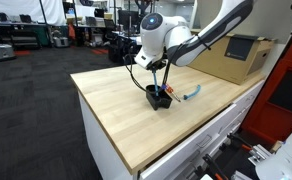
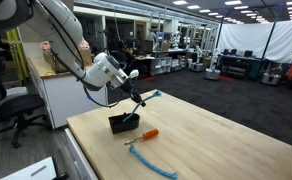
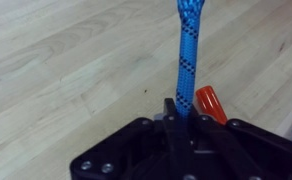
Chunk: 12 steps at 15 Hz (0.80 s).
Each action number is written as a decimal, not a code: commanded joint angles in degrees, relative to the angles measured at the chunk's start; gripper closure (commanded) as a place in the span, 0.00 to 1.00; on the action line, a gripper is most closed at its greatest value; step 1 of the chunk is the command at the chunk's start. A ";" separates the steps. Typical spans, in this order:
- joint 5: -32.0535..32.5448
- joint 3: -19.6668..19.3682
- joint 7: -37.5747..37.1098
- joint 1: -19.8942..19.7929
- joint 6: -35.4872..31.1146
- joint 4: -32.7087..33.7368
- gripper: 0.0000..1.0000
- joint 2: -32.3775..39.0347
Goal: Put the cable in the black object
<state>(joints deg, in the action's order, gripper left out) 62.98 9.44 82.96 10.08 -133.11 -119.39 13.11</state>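
My gripper [image 3: 183,110] is shut on the light-blue cable [image 3: 188,50], which sticks out straight from between the fingers. In both exterior views the gripper [image 1: 153,69] [image 2: 136,99] hangs just above the small black object [image 1: 156,99] [image 2: 123,123] on the wooden table. A short length of the held cable [image 2: 151,95] juts sideways from the fingers. Another light-blue length [image 2: 151,160] [image 1: 193,92] lies on the table, apart from the black object. I cannot tell whether it joins the held piece. The black object does not show clearly in the wrist view.
An orange-handled screwdriver [image 2: 147,134] [image 3: 211,102] lies on the table beside the black object. A large brown cardboard box [image 1: 236,55] stands at one end of the wooden table [image 1: 116,110]. The table's edges drop off to white cabinets.
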 commanded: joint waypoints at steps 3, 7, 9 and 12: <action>-0.62 0.98 6.96 -0.88 -3.93 -0.39 0.97 3.55; -3.26 1.70 12.47 -1.16 -3.60 -0.22 0.64 5.27; -5.03 1.83 14.71 -1.19 -3.20 -0.27 0.56 5.07; -7.86 1.92 18.19 -0.96 -1.98 -0.53 0.36 4.07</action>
<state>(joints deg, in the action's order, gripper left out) 57.59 10.47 97.07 10.05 -135.17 -119.83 17.84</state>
